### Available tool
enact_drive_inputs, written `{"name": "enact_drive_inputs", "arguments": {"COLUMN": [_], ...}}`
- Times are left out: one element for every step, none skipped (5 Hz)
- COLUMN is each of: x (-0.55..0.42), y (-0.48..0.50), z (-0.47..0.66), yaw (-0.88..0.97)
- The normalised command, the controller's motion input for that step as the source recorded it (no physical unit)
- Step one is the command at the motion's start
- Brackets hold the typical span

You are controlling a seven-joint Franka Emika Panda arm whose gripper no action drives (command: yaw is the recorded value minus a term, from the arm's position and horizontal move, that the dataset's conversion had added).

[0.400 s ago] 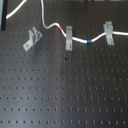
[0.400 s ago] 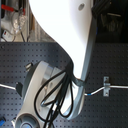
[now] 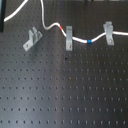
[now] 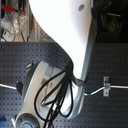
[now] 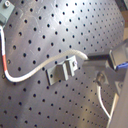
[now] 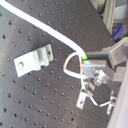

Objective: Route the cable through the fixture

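Black perforated worktop (image 3: pixel 65 95). My white cable (image 3: pixel 77 38), with a red and a blue band, runs along its far edge through two grey clips. The two-pronged grey fixture (image 3: pixel 32 38) stands beside it, unthreaded. My gripper (image 6: pixel 95 69) pinches the cable. No readable writing.

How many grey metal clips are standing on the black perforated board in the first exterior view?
3, in a row near the board's far edge: the fixture on the first exterior view's left with no cable in it, a middle clip, and a right clip, both carrying the cable. None seems hidden.
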Motion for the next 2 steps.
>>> {"name": "enact_drive_inputs", "arguments": {"x": [-0.011, -0.016], "y": [0.034, 0.054], "z": [0.44, 0.38], "yaw": [0.79, 0.80]}}
